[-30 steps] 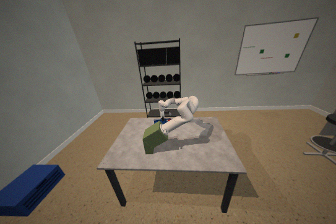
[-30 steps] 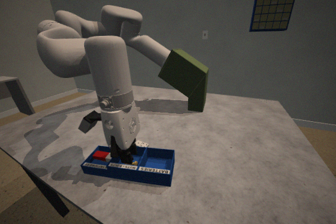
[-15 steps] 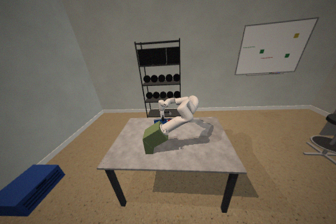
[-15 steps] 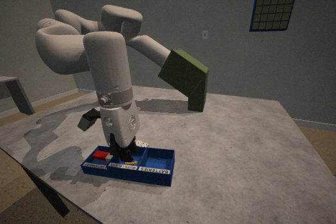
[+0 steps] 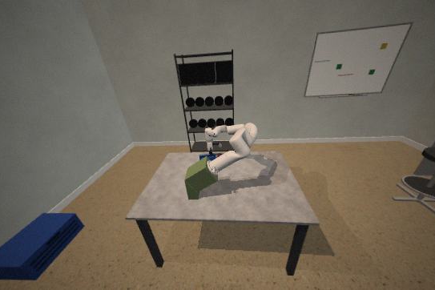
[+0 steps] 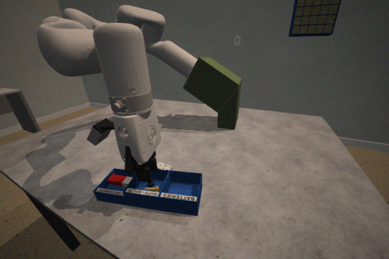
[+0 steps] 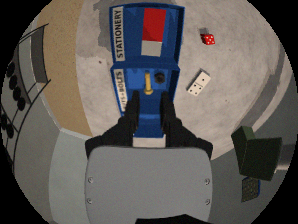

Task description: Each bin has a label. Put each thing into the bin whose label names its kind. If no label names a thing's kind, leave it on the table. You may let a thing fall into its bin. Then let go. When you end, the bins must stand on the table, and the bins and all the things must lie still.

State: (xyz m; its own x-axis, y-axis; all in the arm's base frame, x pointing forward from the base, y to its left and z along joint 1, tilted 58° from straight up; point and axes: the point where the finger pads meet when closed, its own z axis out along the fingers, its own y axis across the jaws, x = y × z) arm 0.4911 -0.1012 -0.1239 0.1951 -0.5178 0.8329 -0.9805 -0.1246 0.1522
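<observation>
The grey mottled table (image 6: 274,172) carried a blue three-part bin (image 6: 198,189) at lower centre, a white domino (image 7: 198,82) beside it, a red die (image 7: 208,38), and the green arm base (image 6: 216,89).

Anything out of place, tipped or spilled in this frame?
Nothing stands out. The blue bin sits flat on the table. A red and grey block lies in the stationery compartment and a yellow bolt in the nuts and bolts one. A domino and a red die lie outside it. The gripper holds nothing.
</observation>
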